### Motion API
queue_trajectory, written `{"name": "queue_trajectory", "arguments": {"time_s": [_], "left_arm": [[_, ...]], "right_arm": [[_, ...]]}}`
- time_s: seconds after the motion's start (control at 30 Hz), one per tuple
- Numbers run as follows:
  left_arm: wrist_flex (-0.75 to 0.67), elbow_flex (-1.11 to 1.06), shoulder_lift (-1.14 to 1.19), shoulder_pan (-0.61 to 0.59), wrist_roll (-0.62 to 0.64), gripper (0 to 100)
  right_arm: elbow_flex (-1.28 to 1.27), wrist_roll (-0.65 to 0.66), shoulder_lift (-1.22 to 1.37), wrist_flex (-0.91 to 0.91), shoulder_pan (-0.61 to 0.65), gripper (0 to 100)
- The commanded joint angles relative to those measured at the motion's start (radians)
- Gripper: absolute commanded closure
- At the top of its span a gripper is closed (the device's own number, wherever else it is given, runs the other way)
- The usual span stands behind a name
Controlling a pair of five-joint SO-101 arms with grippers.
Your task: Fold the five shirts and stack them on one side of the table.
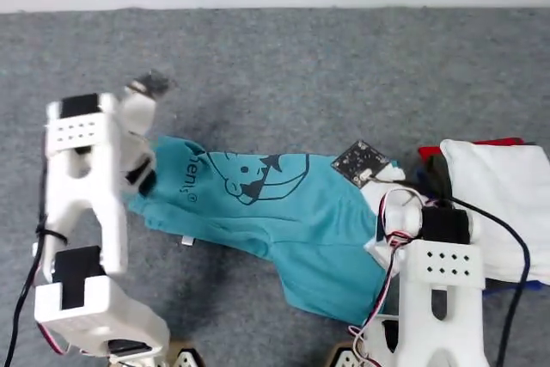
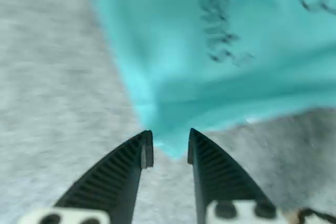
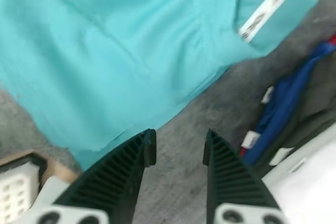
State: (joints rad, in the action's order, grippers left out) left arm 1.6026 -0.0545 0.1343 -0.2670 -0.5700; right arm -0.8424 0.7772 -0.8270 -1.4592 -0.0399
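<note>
Folding is under way but not finished: at the table's left side, the left arm bends low over the near edge of a teal shirt, which lies folded in half lengthwise across the middle. It looks folded only in half so far. The left jaws stand slightly parted and grip nothing, with a corner of the teal shirt lying between their tips. Further right, the right arm leans over the shirt's opposite end. The right jaws are open and empty above bare grey table, the teal hem just ahead of them and a blue garment off to one side. Beyond the right jaws, a folded white shirt tops a pile showing a red edge. How many shirts that pile holds cannot be told, so this looks like the middle of the job
</note>
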Motion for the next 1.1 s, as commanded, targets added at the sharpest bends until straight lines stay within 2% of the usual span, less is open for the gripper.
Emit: {"name": "queue_trajectory", "arguments": {"time_s": [0.0, 0.2, 0.37, 0.5, 0.73, 1.07], "left_arm": [[0.009, 0.137, -0.015, -0.06, 0.006, 88], [-0.015, 0.171, -0.005, -0.072, 0.015, 88], [-0.253, 0.039, -0.005, -0.017, 0.219, 88], [-0.381, -0.081, -0.005, 0.054, 0.318, 88], [-0.505, -0.197, -0.005, 0.144, 0.407, 88], [-0.704, -0.395, -0.006, 0.144, 0.41, 88]], "right_arm": [[0.008, -0.012, -0.013, 0.047, -0.015, 83.9], [0.005, -0.118, -0.008, 0.163, -0.028, 83.9], [-0.025, -0.176, -0.007, 0.394, -0.053, 83.8], [-0.107, -0.209, 0.027, 0.575, -0.03, 83.7], [-0.046, -0.216, 0.335, 0.731, -0.024, 83.7], [0.292, -0.216, 0.825, 0.753, -0.028, 83.7]]}}
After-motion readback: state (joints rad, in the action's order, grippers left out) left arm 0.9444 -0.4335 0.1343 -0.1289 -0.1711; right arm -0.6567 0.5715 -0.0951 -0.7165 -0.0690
